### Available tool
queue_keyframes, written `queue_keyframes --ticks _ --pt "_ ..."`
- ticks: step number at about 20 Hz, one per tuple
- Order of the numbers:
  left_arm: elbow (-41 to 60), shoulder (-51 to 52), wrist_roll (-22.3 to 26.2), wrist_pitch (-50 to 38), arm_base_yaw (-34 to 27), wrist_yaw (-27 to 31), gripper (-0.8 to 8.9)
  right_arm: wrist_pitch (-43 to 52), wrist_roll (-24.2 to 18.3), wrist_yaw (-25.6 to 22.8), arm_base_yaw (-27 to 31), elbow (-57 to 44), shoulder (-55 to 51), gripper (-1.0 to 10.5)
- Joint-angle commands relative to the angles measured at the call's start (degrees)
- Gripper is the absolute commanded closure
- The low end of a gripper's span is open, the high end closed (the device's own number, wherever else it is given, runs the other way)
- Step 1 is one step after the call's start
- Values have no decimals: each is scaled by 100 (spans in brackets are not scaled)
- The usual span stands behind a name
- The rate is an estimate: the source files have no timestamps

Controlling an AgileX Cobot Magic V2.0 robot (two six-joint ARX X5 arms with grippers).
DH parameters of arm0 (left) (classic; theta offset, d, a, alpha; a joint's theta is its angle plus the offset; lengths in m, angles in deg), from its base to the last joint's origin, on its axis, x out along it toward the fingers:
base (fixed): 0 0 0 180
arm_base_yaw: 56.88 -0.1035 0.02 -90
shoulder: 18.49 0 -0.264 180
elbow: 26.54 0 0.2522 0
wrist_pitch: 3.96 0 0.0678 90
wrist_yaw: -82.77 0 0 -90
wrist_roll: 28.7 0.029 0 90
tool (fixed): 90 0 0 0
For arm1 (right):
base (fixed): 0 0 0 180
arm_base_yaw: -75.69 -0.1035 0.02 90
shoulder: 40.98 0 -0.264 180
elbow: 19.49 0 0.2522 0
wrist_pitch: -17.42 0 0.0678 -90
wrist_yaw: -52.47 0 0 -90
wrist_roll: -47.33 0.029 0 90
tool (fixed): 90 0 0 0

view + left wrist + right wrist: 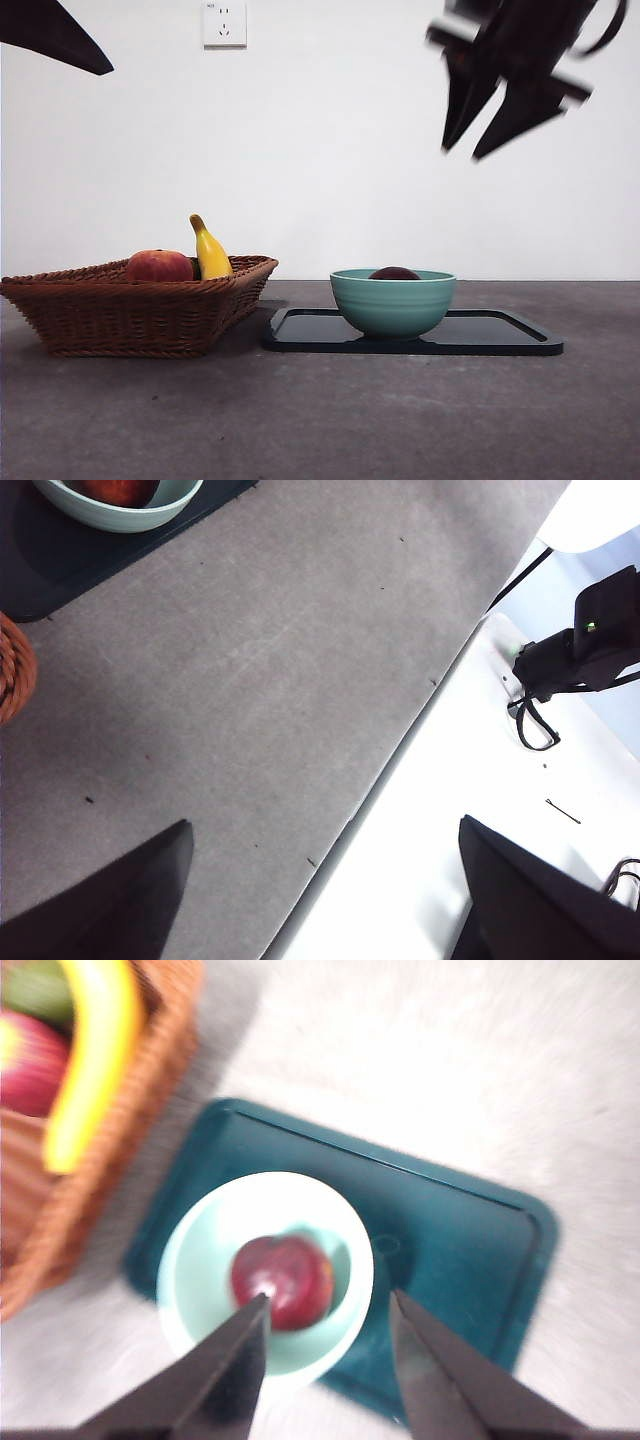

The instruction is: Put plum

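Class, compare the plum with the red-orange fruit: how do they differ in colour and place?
The plum is dark maroon; the red-orange fruit is lighter. The plum lies alone in the green bowl on the tray; the red-orange fruit sits in the wicker basket beside the banana. Both are round.

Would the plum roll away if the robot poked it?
Probably not far: the plum is round and glossy, so it may rock or slip, but the bowl walls should hold it. The right gripper hangs above, jaws open.

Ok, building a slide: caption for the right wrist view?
Open right hand above the plum in the green bowl on a dark tray.
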Motion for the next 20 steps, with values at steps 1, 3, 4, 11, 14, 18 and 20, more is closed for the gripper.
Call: queue_keyframes --ticks 1,3,4,11,14,18,20 --pt "-72 -39 94 -42 31 -28 386 -417 -260 17 -31 133 -448 754" --pt "-72 -39 94 -42 31 -28 386 -970 -348 22 -37 131 -844 754" --pt "-72 -39 94 -42 31 -28 386 -1211 -348 33 -42 116 -1034 754" --pt "-72 -39 94 -39 31 -28 386 -1543 -352 328 -299 -802 -2704 755" --pt "-72 -39 94 -42 31 -28 386 -1530 -372 501 -463 -1394 -3480 754" --pt "-72 -39 94 -39 31 -28 386 -1528 -361 984 -566 -2170 -4328 755" --pt "-72 -39 92 -39 31 -28 386 -1528 -358 1067 -566 -2516 -4621 755"
